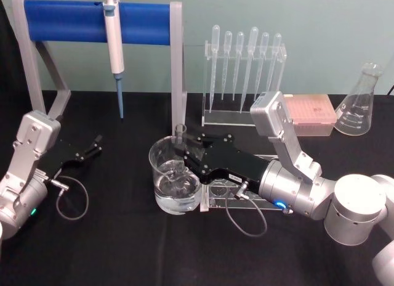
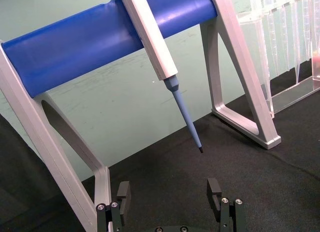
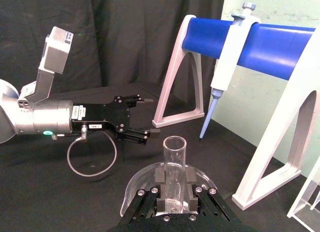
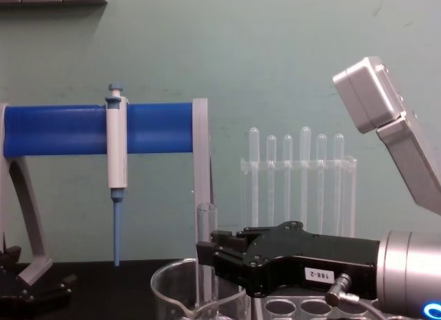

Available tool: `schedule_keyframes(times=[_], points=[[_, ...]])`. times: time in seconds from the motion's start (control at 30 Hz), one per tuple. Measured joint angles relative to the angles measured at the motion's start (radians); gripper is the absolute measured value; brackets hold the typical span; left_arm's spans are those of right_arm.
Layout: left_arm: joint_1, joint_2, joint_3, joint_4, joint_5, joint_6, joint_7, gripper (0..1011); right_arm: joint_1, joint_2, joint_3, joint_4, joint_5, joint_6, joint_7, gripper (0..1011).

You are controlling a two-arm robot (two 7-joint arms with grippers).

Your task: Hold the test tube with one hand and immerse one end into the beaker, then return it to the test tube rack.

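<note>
The right gripper [image 4: 205,254], black, angular and matte with a small white label on its side, reaches in on a silver, cylindrical wrist. Its two fingers are clamped narrow on the tube [image 4: 206,223]. It holds the tube upright, a little below the flared rim, over the inside of the beaker [image 4: 169,285].

The tube is thin, clear, smooth glass. Its lower part goes down behind the beaker's wall, toward the shallow water [image 1: 177,187] at the bottom. I cannot tell whether the round end is wet yet.

The beaker [image 1: 157,175] is wide clear glass with a rolled lip and a spout. It stands on the black cloth of the desk [image 1: 123,249].

I judge the dipping step to be in hand, with the return not yet begun.

The rack [image 1: 212,196] is clear, hard plastic with round holes. It lies just beside the beaker, under the right gripper's body.

The next move likely calls for a straight lift until the round end clears the lip. Then comes a short carry sideways and a vertical descent into one hole. Wet glass is slick, and the holes are little wider than the tube, so a tilt could catch the edge.

The left gripper [image 1: 95,143] rests on the desk well apart, its fingers spread wide and holding nothing.
</note>
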Motion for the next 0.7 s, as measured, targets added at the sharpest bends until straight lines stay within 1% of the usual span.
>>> schedule_keyframes(times=[0.7], points=[[0.000,0.000,0.000,0.000,0.000,0.000,0.000,1000,0.000,0.000,0.000,-0.001,0.001,0.000,-0.002,241]])
